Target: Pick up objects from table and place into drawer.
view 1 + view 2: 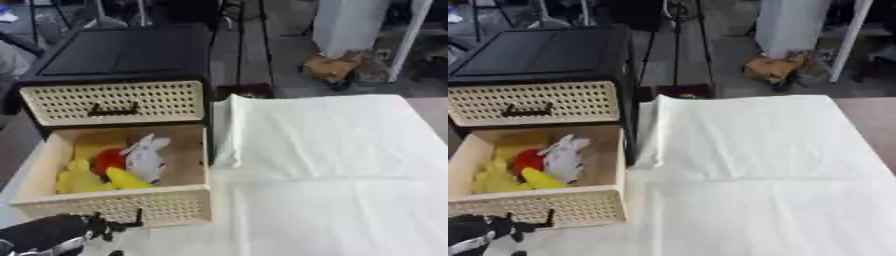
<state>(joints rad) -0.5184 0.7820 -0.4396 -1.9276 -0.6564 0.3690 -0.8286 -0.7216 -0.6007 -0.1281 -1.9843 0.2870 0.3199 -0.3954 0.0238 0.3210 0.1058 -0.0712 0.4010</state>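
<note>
Left hand (52, 235): mine, low at lower left corner, finger state unclear | right hand: out of view | drawer (188, 170): pulled open, holding yellow, red and white objects (118, 162) | white-covered desk (332, 190): nothing showing | relation: drawer front handle (138, 216) just beyond left hand.

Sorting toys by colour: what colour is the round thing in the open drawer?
Red, clearest in the left eye view.

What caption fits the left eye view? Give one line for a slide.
Open drawer holding yellow, red and white objects; left robot hand at its front handle.
</note>
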